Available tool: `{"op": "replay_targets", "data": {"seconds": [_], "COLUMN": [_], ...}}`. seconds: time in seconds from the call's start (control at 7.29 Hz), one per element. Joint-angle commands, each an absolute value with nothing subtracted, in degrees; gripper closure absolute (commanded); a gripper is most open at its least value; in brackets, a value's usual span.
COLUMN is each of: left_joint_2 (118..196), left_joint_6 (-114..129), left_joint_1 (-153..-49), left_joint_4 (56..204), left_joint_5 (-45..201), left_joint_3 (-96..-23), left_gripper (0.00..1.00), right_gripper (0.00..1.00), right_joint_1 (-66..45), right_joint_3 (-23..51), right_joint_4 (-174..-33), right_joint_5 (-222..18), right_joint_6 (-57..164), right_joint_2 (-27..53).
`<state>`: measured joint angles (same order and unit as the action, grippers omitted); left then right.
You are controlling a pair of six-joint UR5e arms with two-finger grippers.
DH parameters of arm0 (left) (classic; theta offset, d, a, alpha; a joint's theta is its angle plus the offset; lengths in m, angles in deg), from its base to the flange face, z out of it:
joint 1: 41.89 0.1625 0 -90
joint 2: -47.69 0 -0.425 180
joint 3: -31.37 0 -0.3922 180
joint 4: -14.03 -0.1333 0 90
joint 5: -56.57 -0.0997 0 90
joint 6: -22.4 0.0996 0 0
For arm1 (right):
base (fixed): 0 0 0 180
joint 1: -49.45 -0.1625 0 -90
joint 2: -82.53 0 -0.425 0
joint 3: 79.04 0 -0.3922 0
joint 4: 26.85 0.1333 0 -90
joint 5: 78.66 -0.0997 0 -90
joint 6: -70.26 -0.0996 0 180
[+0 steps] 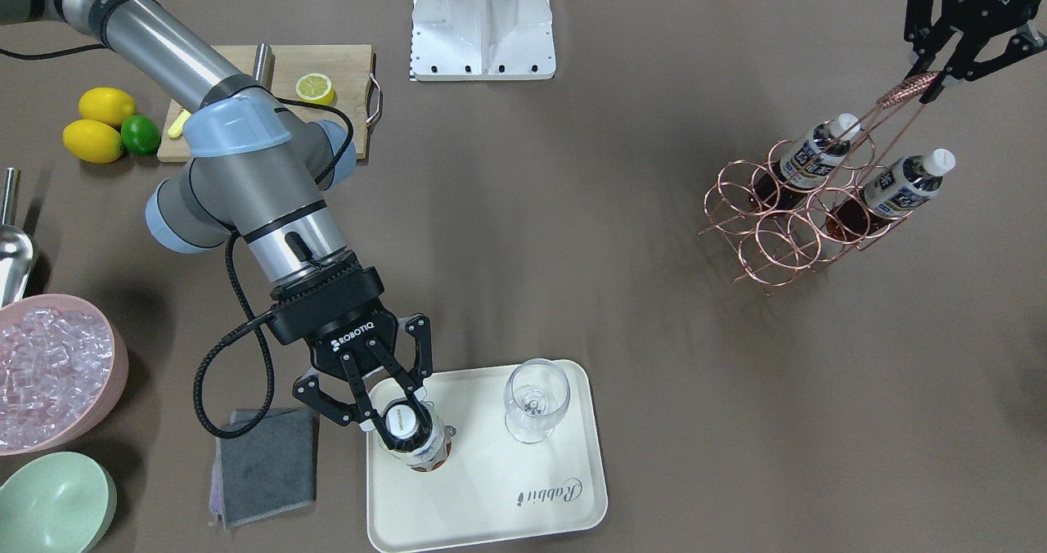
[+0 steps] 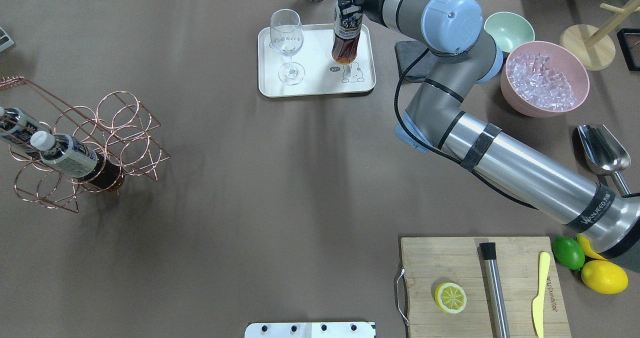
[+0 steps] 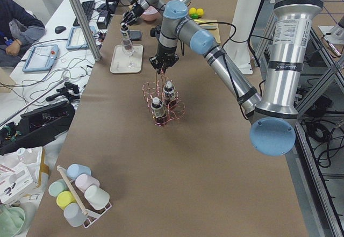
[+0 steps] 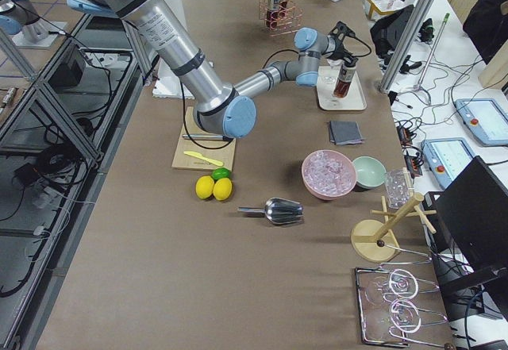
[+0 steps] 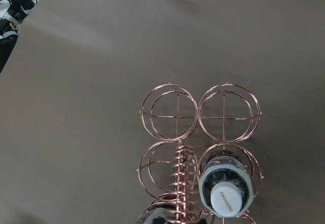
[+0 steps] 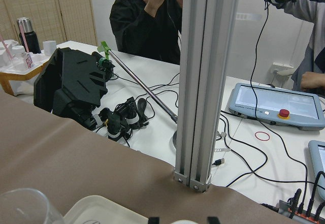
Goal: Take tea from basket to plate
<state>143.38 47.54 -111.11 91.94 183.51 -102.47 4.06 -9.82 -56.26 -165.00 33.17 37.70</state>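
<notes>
A tea bottle [image 1: 407, 437] stands on the cream plate [image 1: 491, 496], at its end near the grey cloth. My right gripper [image 1: 394, 406] is shut on the bottle's top. In the overhead view the bottle [image 2: 346, 35] rests on the plate [image 2: 320, 85] by the bear drawing. The copper wire basket [image 1: 777, 234] holds two more tea bottles [image 1: 818, 156] [image 1: 904, 185]. My left gripper [image 1: 931, 85] is shut on the basket's coiled handle [image 1: 904, 91]. The left wrist view looks down on the basket [image 5: 172, 115] and one bottle cap [image 5: 226, 197].
A wine glass [image 1: 536, 397] stands on the plate beside the bottle. A grey cloth [image 1: 266, 463], a green bowl [image 1: 53, 504] and a pink bowl of ice [image 1: 49, 373] lie near the right arm. A wooden cutting board [image 1: 327, 70], lemons and a lime sit behind.
</notes>
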Motion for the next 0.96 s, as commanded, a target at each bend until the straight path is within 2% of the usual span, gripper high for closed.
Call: {"op": "replay_targets", "data": {"seconds": [0.0, 0.27, 0.55, 0.82], "left_joint_2": [141.3, 143.0, 147.9, 151.2], "left_joint_6": [56.4, 66.7, 78.1, 85.4], "left_joint_1": [-113.2, -117.0, -122.7, -124.8], "left_joint_4": [91.8, 92.5, 93.9, 94.5], "left_joint_5": [183.4, 185.1, 189.4, 189.4], "left_joint_3": [-100.2, -94.7, -84.1, -77.0], "left_gripper": [1.0, 1.0, 1.0, 1.0], "right_gripper": [1.0, 1.0, 1.0, 1.0], "right_joint_1": [5.2, 5.2, 5.1, 5.1], "right_joint_3": [-10.8, -11.4, -11.7, -11.8], "right_joint_4": [-56.1, -56.1, -54.3, -54.3], "right_joint_5": [-163.7, -163.6, -163.4, -163.3], "right_joint_6": [33.2, 33.2, 33.1, 33.1], "right_joint_2": [37.6, 37.4, 37.5, 37.3]}}
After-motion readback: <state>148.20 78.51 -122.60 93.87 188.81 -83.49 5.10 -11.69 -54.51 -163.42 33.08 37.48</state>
